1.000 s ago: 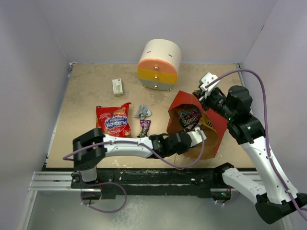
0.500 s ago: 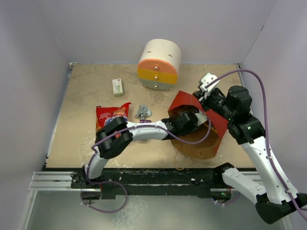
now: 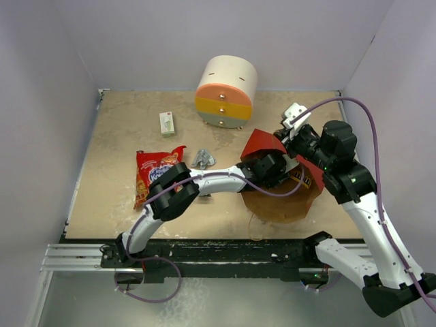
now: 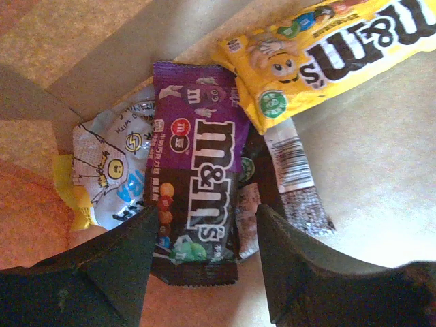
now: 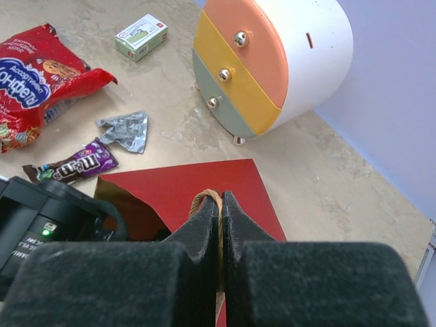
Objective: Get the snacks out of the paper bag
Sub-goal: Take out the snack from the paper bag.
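The tan bench [image 3: 112, 157] carries the paper bag [image 3: 267, 145] resting beneath the right jaws. The drawer unit [image 3: 226, 83] stands beyond them. To their left lie a silver wrapper [image 3: 202, 159], purple wrapper [image 5: 73, 163], red chip bag [image 3: 158, 170] and small box [image 3: 167, 123].

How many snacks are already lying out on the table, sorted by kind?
Red chip bag: 1
Crumpled silver wrapper: 1
Purple M&M's pack: 1
Total: 3

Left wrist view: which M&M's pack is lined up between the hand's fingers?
The purple M&M's pack: its lower end sits inside the open left hand. The yellow M&M's pack lies farther off, top right.
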You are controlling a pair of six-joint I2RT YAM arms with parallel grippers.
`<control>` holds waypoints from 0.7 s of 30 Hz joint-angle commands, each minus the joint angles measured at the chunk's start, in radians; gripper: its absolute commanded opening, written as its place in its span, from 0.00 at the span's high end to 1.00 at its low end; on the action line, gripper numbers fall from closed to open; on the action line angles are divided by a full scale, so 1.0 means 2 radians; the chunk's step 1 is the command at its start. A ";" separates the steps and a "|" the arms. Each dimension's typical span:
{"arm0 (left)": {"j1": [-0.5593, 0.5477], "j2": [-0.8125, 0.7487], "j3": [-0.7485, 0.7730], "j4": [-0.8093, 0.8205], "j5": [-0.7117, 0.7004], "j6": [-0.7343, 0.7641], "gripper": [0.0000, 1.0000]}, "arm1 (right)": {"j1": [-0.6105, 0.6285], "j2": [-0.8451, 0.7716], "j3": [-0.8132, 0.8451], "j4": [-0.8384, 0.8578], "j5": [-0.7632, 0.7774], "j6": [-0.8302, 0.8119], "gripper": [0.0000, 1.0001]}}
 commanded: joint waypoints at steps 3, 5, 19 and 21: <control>0.016 0.016 0.023 -0.001 0.018 0.013 0.41 | 0.001 0.002 0.025 0.010 -0.002 0.004 1.00; 0.019 0.018 0.020 -0.004 0.024 0.012 0.42 | 0.001 0.002 0.024 0.012 -0.002 0.002 1.00; 0.020 0.007 0.037 -0.044 0.064 -0.005 0.76 | 0.001 0.005 0.019 0.023 -0.004 -0.002 1.00; 0.020 0.002 0.041 -0.049 0.068 -0.010 0.80 | 0.000 0.003 0.018 0.023 -0.002 -0.002 1.00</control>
